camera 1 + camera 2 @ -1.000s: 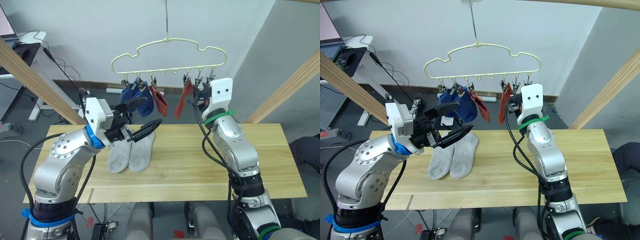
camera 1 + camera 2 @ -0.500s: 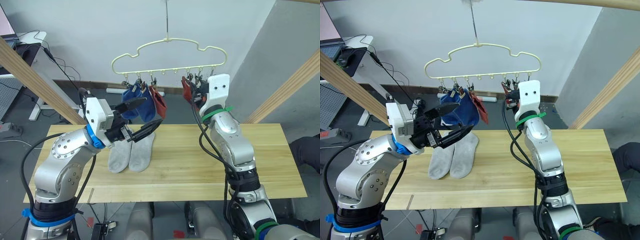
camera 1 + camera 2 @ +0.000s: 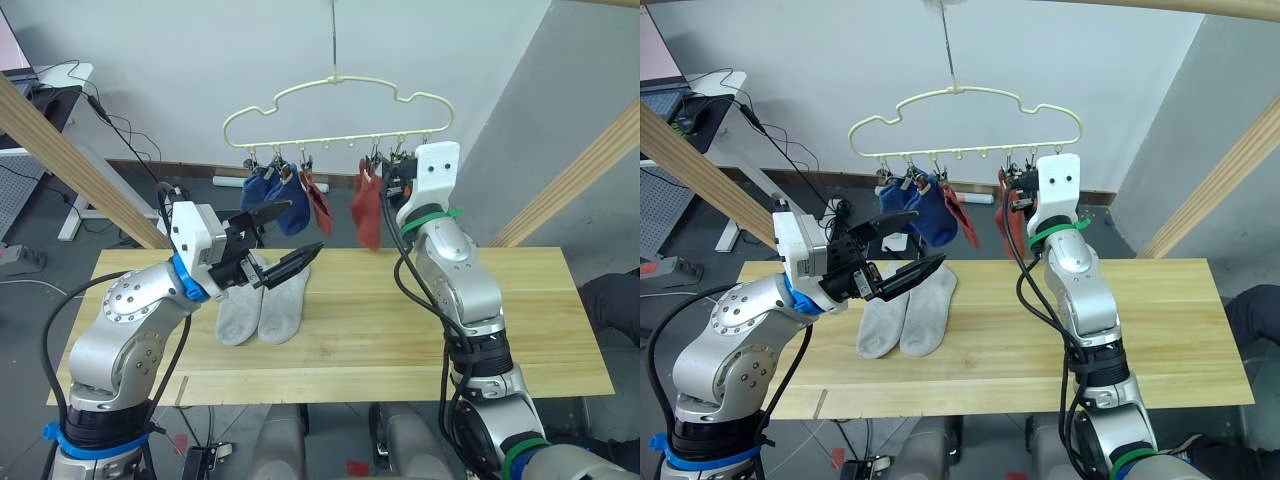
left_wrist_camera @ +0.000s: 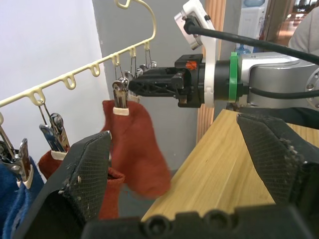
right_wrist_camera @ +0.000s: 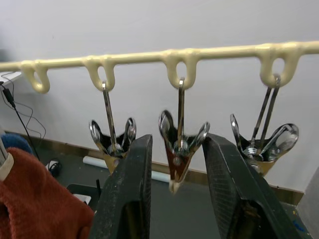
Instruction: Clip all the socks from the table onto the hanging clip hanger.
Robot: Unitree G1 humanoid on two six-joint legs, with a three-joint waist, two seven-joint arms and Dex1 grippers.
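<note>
We have released the second rust-red sock (image 3: 366,212), now clipped on the clip hanger (image 3: 335,110); right gripper (image 5: 173,164) and left gripper (image 3: 285,238) stand open-jawed, two grey socks (image 3: 258,306) remaining mid-table.

Both arms raised, left gripper (image 3: 283,241) and right gripper (image 4: 130,85) parted.

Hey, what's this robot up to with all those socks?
It is hanging socks from the table onto a pale-yellow clip hanger. Two blue socks and two rust-red socks already hang from its clips. Two light grey socks lie side by side on the table, not yet hung. The right gripper is up at the clips, open and empty, beside a red sock. The left gripper hovers open above the grey pair, holding nothing.
</note>
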